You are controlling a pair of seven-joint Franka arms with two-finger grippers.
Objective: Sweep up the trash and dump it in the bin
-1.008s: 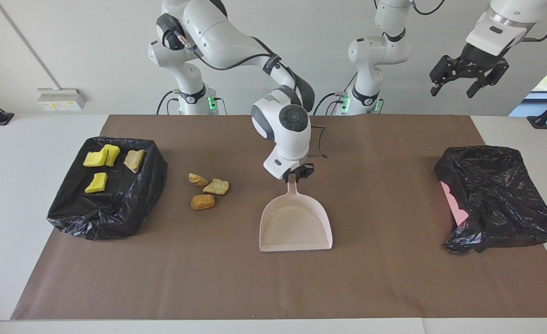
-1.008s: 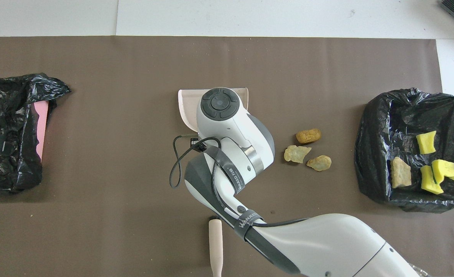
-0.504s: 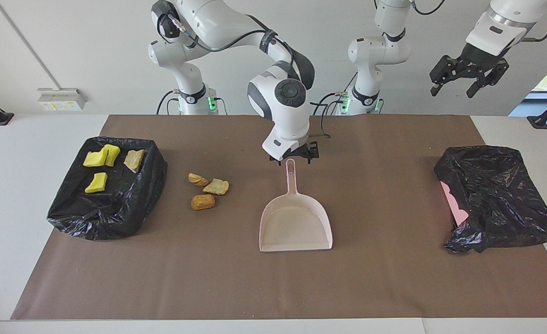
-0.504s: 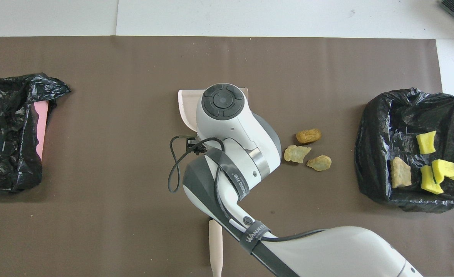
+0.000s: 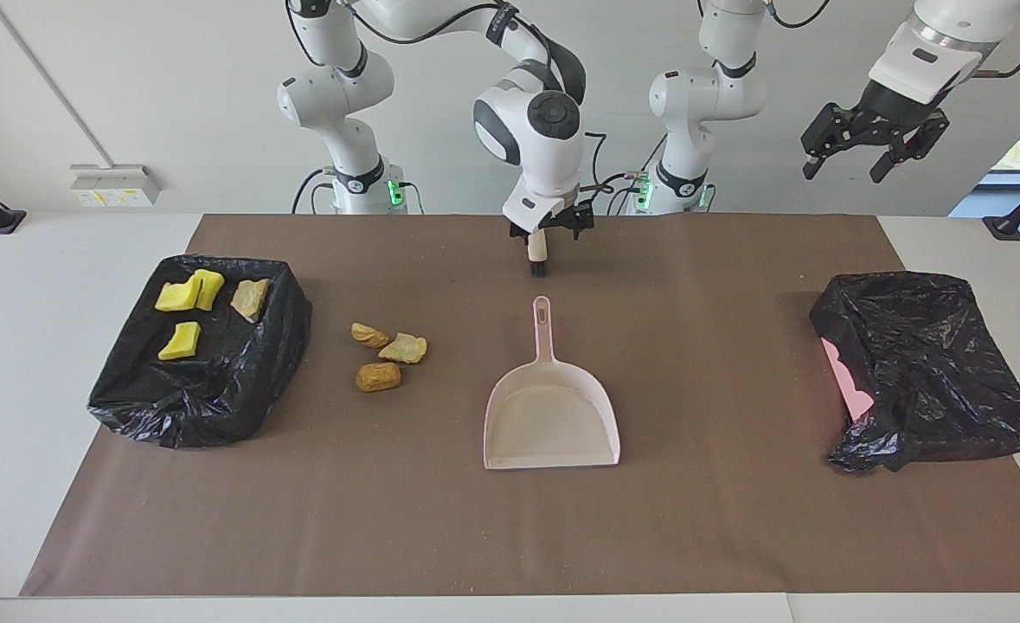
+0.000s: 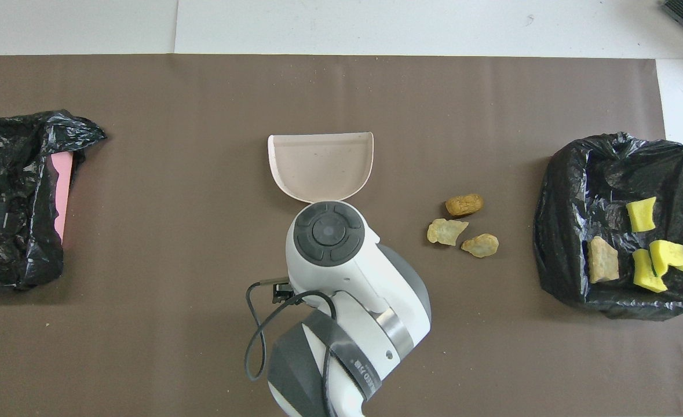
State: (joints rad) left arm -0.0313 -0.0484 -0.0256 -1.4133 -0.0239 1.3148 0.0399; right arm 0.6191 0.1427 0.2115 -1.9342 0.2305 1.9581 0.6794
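While 3 tan lumps (image 5: 386,354) are lying at the dustpan's (image 5: 551,421) 9 o'clock, the right gripper (image 5: 553,227) is hanging open over the brush (image 5: 537,252), and the left gripper (image 5: 873,143) is waiting open.

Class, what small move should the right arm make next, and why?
Probably lower the right gripper, jaws open, onto the brush handle beneath it and close: three tan pieces lie unswept beside the empty dustpan. The left gripper waits raised.

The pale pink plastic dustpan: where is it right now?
The pale pink plastic dustpan lies flat mid-mat, handle toward the robots, beside three tan-brown bread-like lumps on the right arm's side.
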